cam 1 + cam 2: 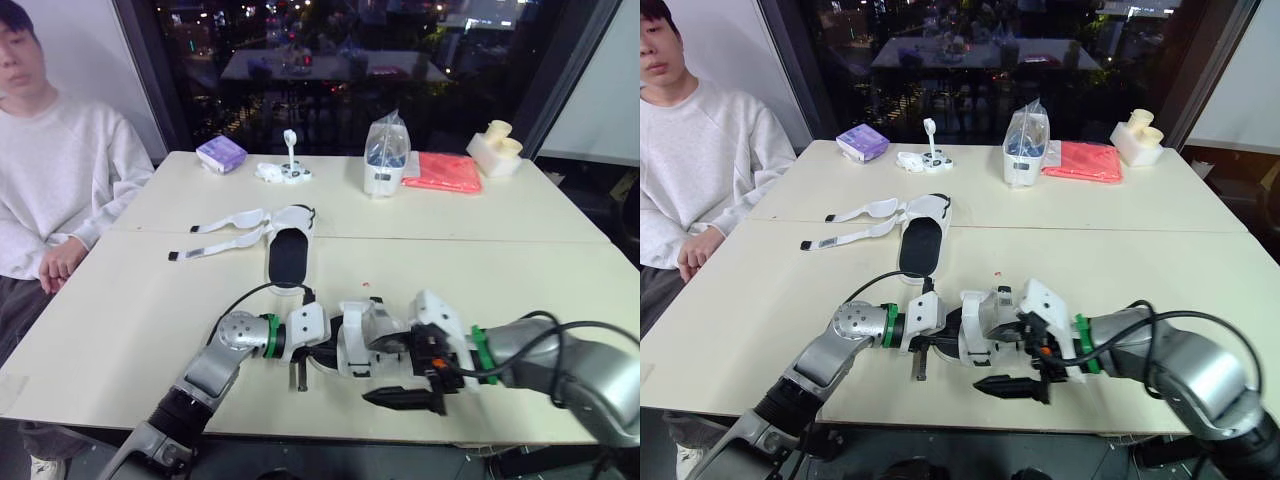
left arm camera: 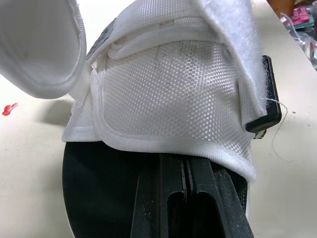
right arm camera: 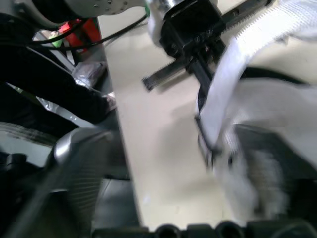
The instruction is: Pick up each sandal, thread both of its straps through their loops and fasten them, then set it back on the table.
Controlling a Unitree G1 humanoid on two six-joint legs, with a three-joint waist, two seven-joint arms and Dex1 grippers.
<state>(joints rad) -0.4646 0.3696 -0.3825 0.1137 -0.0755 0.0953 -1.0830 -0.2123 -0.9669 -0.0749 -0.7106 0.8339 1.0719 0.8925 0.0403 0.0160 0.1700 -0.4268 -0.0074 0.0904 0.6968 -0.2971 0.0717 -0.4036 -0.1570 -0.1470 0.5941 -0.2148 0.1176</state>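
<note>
A white sandal with a black insole lies near the table's front edge, between my two arms. My left gripper is shut on its edge, with the fingertips tucked under the white mesh upper. A loose strap rises off this sandal. My right gripper lies just in front of the sandal, pointing left. Its fingers are open and I see nothing between them. The second sandal lies further back at the table's middle, with both straps spread open to the left.
A person sits at the table's left side. Along the far edge stand a purple box, a small white stand, a clear plastic bag, a red cloth and a cream holder. The table's front edge is close to my right gripper.
</note>
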